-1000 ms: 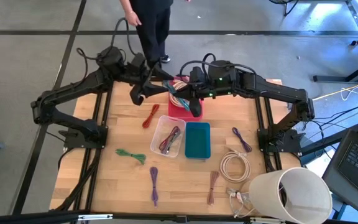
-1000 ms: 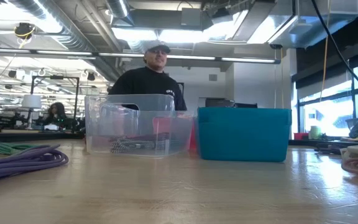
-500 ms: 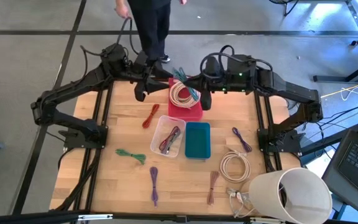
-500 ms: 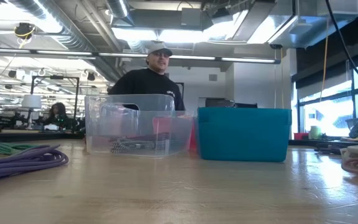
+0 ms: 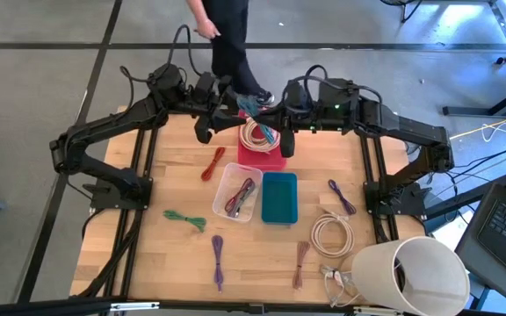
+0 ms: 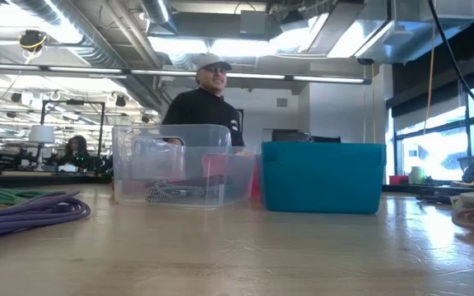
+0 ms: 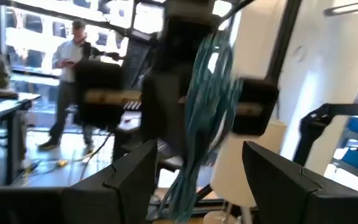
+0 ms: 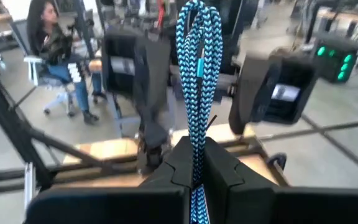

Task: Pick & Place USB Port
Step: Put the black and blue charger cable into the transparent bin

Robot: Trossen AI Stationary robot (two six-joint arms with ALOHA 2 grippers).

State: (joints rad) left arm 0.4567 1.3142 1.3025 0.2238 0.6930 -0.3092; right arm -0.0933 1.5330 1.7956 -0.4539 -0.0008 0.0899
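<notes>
The teal braided cable (image 8: 197,68) is a folded bundle raised over the red bin (image 5: 262,156) at the table's far edge. My right gripper (image 8: 194,163) is shut on it; in the high view this gripper (image 5: 271,116) reaches in from the right. My left gripper (image 7: 197,180) is open and faces it from the left (image 5: 222,112). Its fingers stand on either side of the cable (image 7: 201,118), apart from it. A cream coil (image 5: 255,133) lies in the red bin. Neither gripper shows in the low view. My right gripper pinches the folded teal cable bundle between its two fingers, at a spot (image 8: 195,146) below the looped end (image 8: 197,18), which sticks out past the fingertips. The fingers lie level, coming from the table's right. The cable's strands (image 7: 188,180) hang below the hold, over the red bin.
A clear bin (image 5: 239,191) holding cables and a teal bin (image 5: 279,197) stand mid-table. Red (image 5: 213,163), green (image 5: 185,219) and purple (image 5: 218,260) cables and a cream coil (image 5: 330,233) lie around them. A white cylinder (image 5: 408,270) is at the near right corner. A person (image 6: 204,103) stands behind the far edge.
My right gripper has risen a little higher above the red bin with the teal cable, turned level and now faces my left gripper. The cable has gone a little higher above the coil in the bin. My left gripper has shifted slightly toward the right. The person behind the table has stepped right.
</notes>
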